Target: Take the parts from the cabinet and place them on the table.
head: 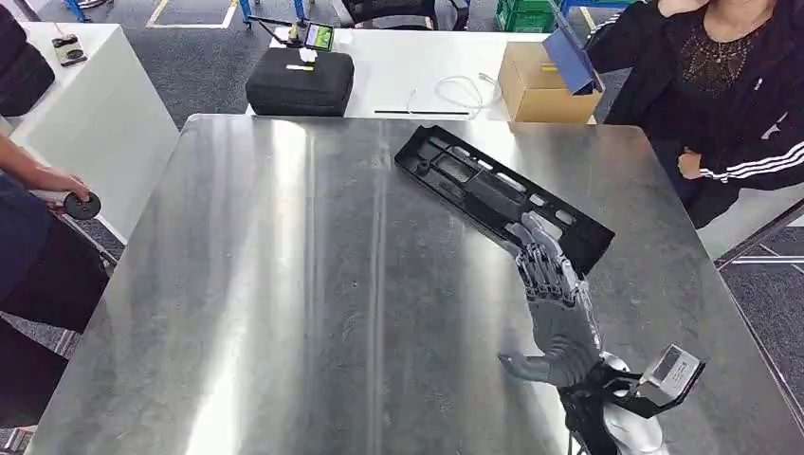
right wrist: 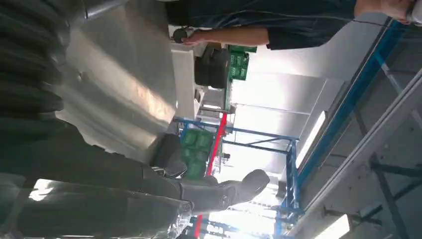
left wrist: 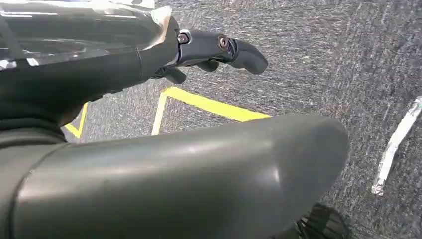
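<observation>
A long black plastic part [head: 493, 194] lies slantwise on the shiny metal table [head: 284, 284], right of the middle. My right hand [head: 555, 308] reaches over the table from the near right edge. Its fingers are stretched out flat, their tips at the part's near end, and its thumb is spread to the side. It grips nothing. In the right wrist view the right hand [right wrist: 99, 194] shows straight fingers above the table top [right wrist: 124, 84]. My left hand [left wrist: 99, 74] hangs over the grey floor with straight fingers [left wrist: 224, 47], holding nothing.
Beyond the metal table stands a white table with a black case [head: 300, 81] and a cardboard box [head: 540, 85]. One person [head: 730, 85] stands at the far right corner. At the left edge another person's hand holds a round black thing [head: 82, 205]. Yellow tape [left wrist: 209, 104] marks the floor.
</observation>
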